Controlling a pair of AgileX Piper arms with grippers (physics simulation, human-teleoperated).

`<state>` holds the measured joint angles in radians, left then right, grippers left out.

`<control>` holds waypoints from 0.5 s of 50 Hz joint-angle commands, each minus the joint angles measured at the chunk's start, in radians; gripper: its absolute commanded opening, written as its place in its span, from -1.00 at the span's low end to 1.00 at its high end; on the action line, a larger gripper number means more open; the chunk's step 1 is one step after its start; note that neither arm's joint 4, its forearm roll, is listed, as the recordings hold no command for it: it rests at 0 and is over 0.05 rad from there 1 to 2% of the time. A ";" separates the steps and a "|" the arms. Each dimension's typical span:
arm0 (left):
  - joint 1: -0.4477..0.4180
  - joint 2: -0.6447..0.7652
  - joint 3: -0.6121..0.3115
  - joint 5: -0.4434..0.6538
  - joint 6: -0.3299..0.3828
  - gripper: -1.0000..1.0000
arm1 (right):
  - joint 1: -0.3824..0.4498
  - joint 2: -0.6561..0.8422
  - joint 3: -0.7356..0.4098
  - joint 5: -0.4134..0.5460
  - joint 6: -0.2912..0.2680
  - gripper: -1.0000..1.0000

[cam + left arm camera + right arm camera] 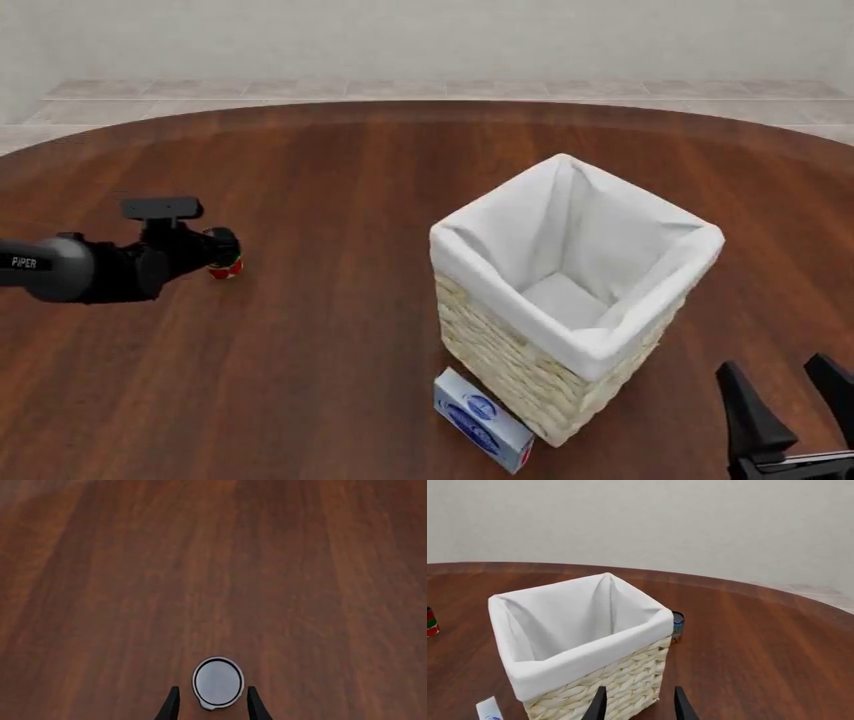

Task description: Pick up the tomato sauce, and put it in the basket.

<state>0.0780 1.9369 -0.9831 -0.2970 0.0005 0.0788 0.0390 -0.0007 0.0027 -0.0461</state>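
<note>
The tomato sauce (226, 268) is a small red can standing on the left part of the table. My left gripper (216, 250) hovers right over it and hides most of it in the front view. In the left wrist view the can's silvery top (217, 682) lies between the two open fingers of my left gripper (213, 706). The basket (509, 362) stands right of centre, pale wicker with a white liner, and nothing shows inside it. My right gripper (795, 400) is open at the near right, beside the basket (617, 684).
A flat blue-and-white box (482, 432) lies against the basket's near corner. In the right wrist view a small can with a blue label (677, 625) stands behind the basket. The tomato sauce (431, 622) shows at that view's edge.
</note>
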 commanded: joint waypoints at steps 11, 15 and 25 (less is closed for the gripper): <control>-0.017 0.063 -0.033 -0.019 -0.015 1.00 | 0.000 0.031 0.000 -0.028 -0.001 1.00; -0.015 0.070 -0.039 -0.019 -0.013 1.00 | 0.000 0.044 0.000 -0.040 -0.002 1.00; -0.017 0.099 -0.051 -0.026 -0.019 1.00 | -0.001 0.064 0.000 -0.060 -0.002 1.00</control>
<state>0.0635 2.0093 -1.0218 -0.3170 -0.0141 0.0783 0.0855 -0.0008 -0.0404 -0.0475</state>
